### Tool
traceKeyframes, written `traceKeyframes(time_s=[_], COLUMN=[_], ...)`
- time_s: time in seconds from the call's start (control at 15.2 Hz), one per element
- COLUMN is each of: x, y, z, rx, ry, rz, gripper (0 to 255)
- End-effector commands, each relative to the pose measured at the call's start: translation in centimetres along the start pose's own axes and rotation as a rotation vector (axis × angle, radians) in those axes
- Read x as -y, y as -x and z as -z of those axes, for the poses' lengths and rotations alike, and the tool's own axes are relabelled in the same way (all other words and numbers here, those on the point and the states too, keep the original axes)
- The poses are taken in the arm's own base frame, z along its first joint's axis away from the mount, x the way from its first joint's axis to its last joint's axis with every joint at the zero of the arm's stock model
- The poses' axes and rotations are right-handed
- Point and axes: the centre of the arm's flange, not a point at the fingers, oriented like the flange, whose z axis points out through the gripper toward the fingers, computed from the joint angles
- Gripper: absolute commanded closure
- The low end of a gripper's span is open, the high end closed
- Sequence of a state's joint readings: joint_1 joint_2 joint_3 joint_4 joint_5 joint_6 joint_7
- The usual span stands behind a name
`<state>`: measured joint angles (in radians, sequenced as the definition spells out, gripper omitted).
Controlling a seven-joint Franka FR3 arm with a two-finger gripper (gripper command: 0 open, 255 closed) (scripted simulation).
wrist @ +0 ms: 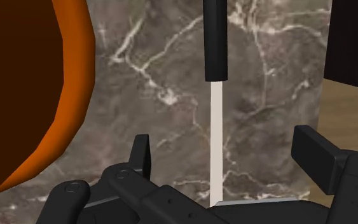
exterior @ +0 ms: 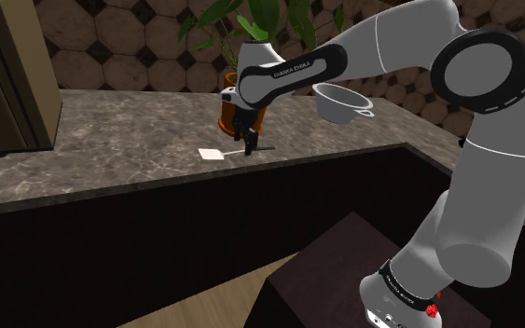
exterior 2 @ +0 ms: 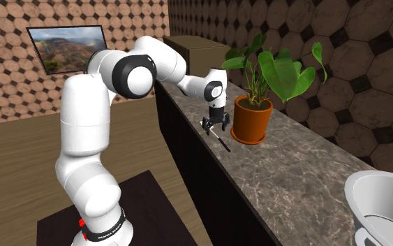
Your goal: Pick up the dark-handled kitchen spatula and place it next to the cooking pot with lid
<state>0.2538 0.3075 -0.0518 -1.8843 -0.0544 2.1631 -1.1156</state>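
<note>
1 orange planter (exterior 2: 250,120) w/ 1 plant (exterior 2: 275,70) in it; beside it my gripper (wrist: 225,149), jaws spread, over 1 spatula (wrist: 214,44); 1 pot (exterior: 342,101) well apart.

Your gripper (wrist: 227,149) hangs over the marble worktop (wrist: 273,95), jaws wide apart. Between them runs the spatula (wrist: 215,114): pale shaft, black handle at the far end, touching neither jaw. Orange pot (wrist: 81,76) close beside it; wooden floor (wrist: 352,102) past the worktop's edge.
</note>
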Motion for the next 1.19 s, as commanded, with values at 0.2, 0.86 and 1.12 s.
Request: traceKeyframes(time_s=[0.2, 0.86, 1.12], x=[0.00, 0.00, 0.00], y=[0.03, 0.03, 0.07], z=[-0.53, -0.52, 0.00], rx=[0.000, 0.000, 0.000], ry=[0.001, 0.000, 0.001], rz=[0.000, 0.000, 0.000], gripper=[0, 255, 255])
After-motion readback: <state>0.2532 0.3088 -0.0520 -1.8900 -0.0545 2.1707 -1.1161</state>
